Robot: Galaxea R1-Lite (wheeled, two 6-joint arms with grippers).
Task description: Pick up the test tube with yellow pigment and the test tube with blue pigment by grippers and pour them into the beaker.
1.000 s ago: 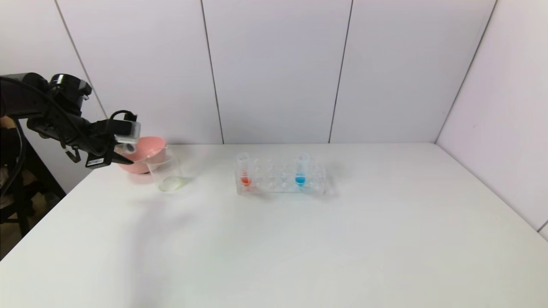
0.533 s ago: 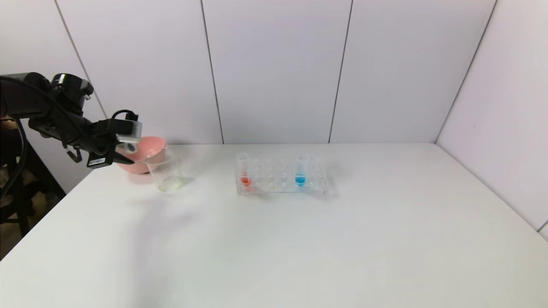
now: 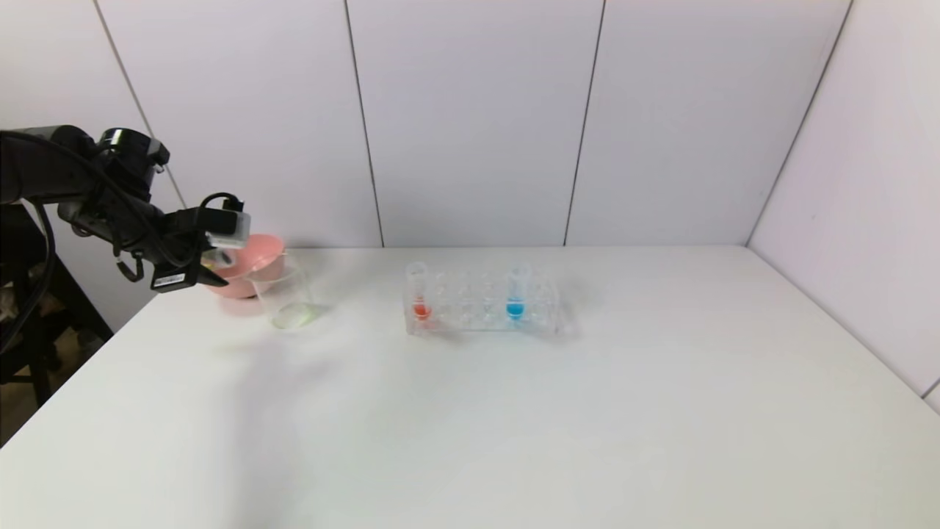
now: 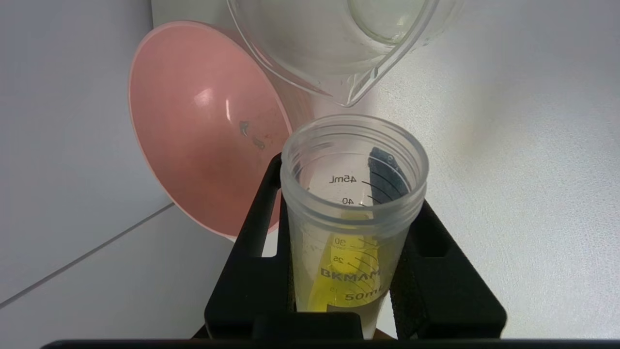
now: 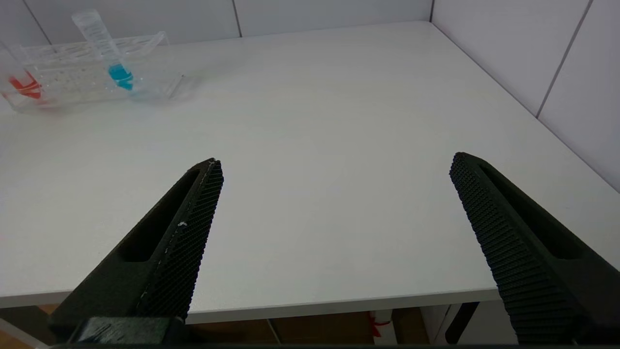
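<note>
White tabletop (image 3: 470, 411) and pale wall panels frame everything. At its far left, the test tube with yellow pigment (image 4: 351, 228) is clamped in the left gripper (image 4: 348, 252), mouth near the beaker (image 3: 283, 297) lip, beside the pink bowl (image 3: 253, 257). The test tube with blue pigment (image 3: 516, 292) stands in the rack (image 3: 481, 308). The right gripper (image 5: 334, 208), fingers spread, holds nothing.

On the test tube with yellow pigment (image 4: 352, 228) we read: "45mL", "40", "30", "25", "BKMAM", "50mL".

The left end effector (image 3: 214, 258) has barely moved.
</note>
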